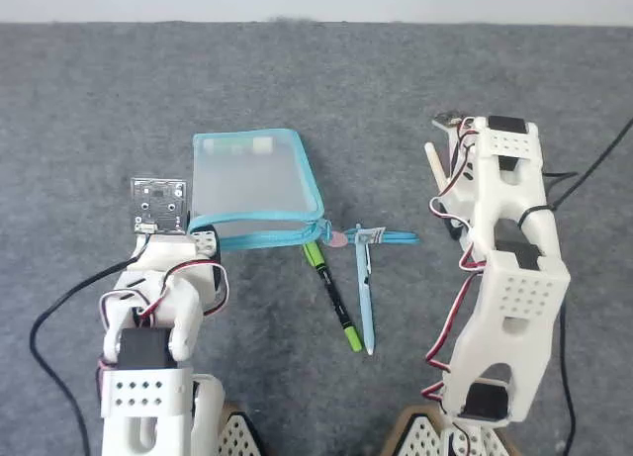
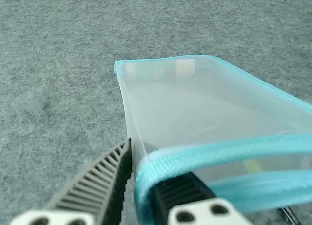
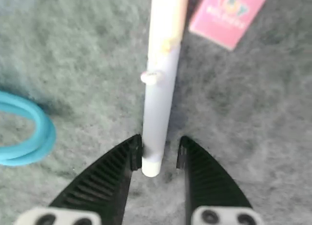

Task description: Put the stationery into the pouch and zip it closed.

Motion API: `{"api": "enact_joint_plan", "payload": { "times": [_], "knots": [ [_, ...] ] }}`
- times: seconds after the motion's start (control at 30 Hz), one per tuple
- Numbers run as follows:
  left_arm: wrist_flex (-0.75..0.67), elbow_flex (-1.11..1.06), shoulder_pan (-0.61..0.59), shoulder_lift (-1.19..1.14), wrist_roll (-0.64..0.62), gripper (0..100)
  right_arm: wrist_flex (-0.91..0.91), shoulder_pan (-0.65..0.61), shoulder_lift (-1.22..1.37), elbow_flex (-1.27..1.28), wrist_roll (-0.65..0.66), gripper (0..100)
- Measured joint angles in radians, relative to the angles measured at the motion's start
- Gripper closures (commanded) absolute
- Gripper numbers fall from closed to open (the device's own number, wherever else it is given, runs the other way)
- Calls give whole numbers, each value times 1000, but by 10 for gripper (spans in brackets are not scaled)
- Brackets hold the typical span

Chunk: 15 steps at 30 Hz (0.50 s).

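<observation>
A translucent pouch (image 1: 247,184) with teal trim lies mid-table, its zipper edge toward the arms. My left gripper (image 1: 205,236) is shut on the near left corner of that teal edge (image 2: 204,154), one finger inside and one outside (image 2: 97,186). A green-and-black pen (image 1: 332,294) and a light blue pen (image 1: 366,293) lie just outside the pouch mouth. A white pen (image 3: 158,88) lies on the mat by the right arm. My right gripper (image 3: 159,147) is open, its fingers straddling that pen's near end (image 1: 433,169).
A pink card-like piece (image 3: 229,15) lies to the right of the white pen. The teal zipper cord (image 1: 391,238) trails to the right from the pouch, its loop (image 3: 29,132) beside my right gripper. Grey felt mat (image 1: 316,90) covers the table.
</observation>
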<state>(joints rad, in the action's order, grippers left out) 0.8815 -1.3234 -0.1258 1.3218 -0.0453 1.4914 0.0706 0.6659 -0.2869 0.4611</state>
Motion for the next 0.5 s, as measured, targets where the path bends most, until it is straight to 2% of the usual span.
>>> {"api": "enact_joint_plan", "payload": {
  "times": [0.13,0.23,0.37,0.5],
  "knots": [
    [0,0,0,0,0,988,0,0,-21,8,0,991],
    [0,0,0,0,0,988,64,-2,-103,9,3,992],
    [0,0,0,0,0,988,153,-6,-327,77,21,992],
    [0,0,-2,0,-9,988,216,-57,-623,232,106,992]
  ]
}}
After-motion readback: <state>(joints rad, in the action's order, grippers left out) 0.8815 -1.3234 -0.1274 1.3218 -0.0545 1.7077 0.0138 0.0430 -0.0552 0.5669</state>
